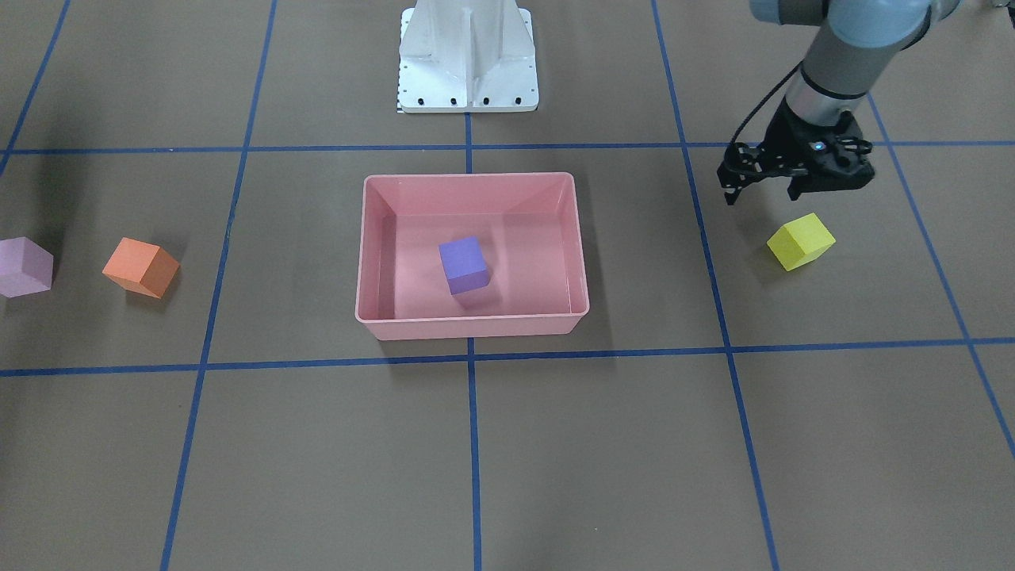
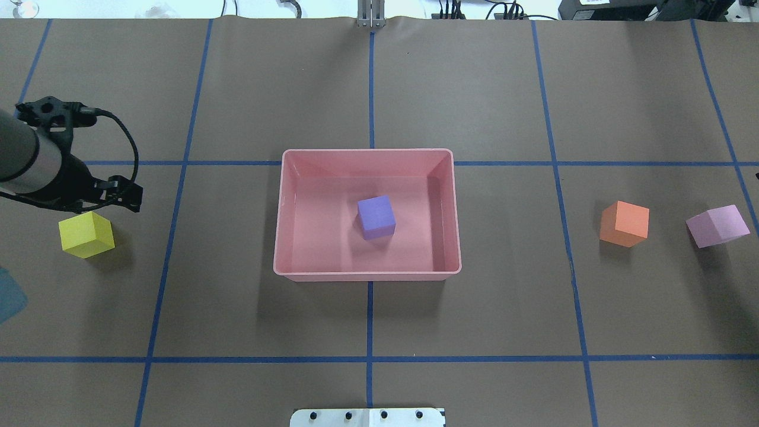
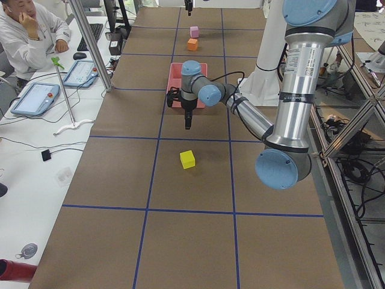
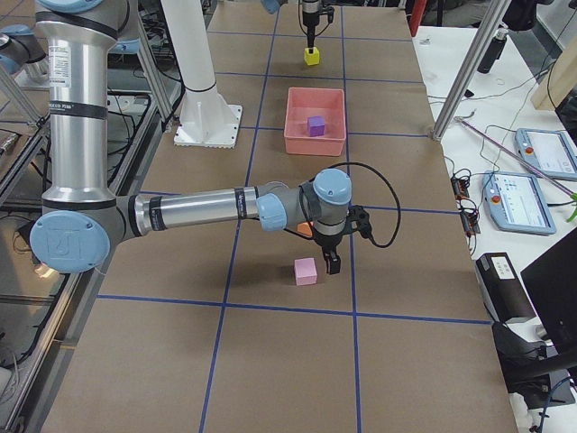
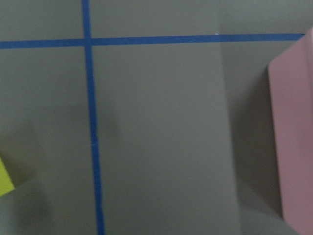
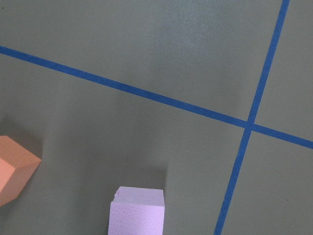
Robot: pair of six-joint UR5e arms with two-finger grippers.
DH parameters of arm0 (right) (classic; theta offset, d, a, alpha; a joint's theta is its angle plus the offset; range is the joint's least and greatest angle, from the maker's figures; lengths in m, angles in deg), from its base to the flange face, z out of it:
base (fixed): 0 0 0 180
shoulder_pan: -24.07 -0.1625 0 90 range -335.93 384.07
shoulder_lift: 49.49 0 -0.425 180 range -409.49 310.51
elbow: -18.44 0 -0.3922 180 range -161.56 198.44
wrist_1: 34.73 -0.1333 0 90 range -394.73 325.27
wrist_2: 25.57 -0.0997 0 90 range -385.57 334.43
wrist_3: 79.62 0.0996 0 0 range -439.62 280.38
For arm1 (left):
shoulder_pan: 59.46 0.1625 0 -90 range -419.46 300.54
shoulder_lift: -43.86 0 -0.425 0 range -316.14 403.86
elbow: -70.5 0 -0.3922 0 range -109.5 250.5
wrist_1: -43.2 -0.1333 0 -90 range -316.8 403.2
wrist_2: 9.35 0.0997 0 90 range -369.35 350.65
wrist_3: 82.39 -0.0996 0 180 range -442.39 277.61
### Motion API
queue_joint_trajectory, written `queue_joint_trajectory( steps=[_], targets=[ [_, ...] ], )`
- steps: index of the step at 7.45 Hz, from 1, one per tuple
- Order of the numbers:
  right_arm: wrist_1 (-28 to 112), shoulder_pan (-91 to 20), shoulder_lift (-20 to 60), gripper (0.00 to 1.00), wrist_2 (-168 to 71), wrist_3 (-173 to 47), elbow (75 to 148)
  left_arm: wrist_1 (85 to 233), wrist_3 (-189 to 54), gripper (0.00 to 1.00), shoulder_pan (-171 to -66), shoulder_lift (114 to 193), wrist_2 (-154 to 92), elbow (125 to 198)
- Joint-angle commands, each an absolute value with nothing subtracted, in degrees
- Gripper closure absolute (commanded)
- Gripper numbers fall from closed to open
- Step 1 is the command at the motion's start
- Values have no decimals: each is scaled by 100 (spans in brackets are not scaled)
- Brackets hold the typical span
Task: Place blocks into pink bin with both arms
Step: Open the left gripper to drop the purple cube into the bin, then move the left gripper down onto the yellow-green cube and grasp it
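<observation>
Four blocks are in play, and none of them is held by either of my grippers. The purple block [image 1: 463, 266] sits inside the bin [image 1: 474, 325], near the middle of its floor and apart from every wall. The bin stands at the centre of the table [image 1: 507, 476], straight out from my base [image 1: 468, 71].

The yellow block [image 1: 801, 241] lies on the table on my left side, well apart from the bin. My left gripper [image 3: 188, 122] hangs above the table with its fingers pointing straight down, near that block and not touching it. Its wrist camera catches only a corner of the yellow block at the left edge and a bin wall at the opposite edge, with a cross of blue tape [image 5: 88, 43] on the table between them. Those fingers stand wide open.

On my right side the orange block [image 2: 624, 223] and the pink block [image 2: 717, 225] lie near each other, the orange one nearer the bin. My right gripper [image 4: 333, 262] points down from well above the table, higher than the pink block. It does not touch the block. It shows properly only from the table's end, so I cannot tell how far open its fingers are.
</observation>
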State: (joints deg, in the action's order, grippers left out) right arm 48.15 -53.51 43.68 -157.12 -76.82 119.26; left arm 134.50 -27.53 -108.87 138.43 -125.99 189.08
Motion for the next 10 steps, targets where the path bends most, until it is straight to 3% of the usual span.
queue_joint_trajectory(
  steps=[1,7,10],
  targets=[
    [4815,-5336,4368,0,-15715,-7672,11907,14413,-2694,0,-11132,13238,-12607,18392],
    [4815,-5319,4368,0,-15715,-7681,11899,16358,-2272,0,-11070,13263,-12766,16782],
    [4815,-5310,4368,0,-15706,-7681,11899,16413,-1798,0,-11027,13272,-12818,16771]
  ],
)
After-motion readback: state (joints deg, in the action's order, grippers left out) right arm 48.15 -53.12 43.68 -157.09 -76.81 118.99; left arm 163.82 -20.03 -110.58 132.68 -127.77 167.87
